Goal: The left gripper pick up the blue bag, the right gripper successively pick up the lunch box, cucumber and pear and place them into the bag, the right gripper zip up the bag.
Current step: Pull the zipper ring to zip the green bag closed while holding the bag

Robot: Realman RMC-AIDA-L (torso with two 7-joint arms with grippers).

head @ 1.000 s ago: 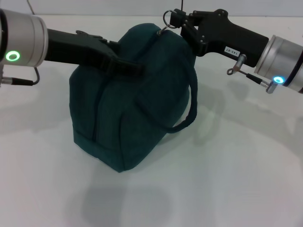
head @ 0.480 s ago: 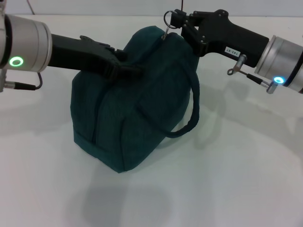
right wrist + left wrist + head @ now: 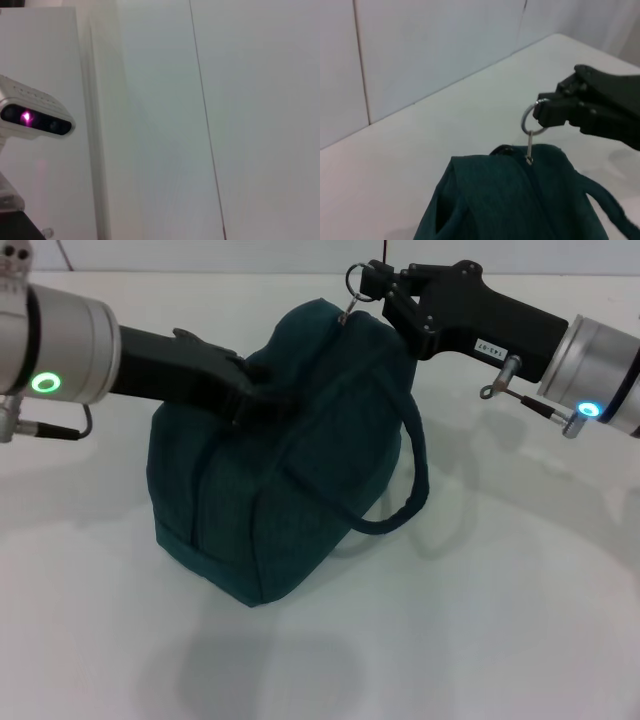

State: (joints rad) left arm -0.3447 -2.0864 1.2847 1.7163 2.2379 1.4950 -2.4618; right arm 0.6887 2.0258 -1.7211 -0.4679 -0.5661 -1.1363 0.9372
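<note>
Left gripper (image 3: 262,392) edged rightward along bag (image 3: 270,500); table (image 3: 520,620).

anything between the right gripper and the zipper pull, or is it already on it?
Nothing visible in the way. The right gripper is shut on the zipper ring at the far top end of the blue bag, pull hanging taut below it. The left gripper is closing on the bag's top on the near side, clear of the ring.

Each arm is finished as a silver cylinder, fitted with a glowing ring lamp, and ended by a black gripper: left gripper (image 3: 262,398), right gripper (image 3: 372,284). A white label is carried beside the right gripper.
</note>
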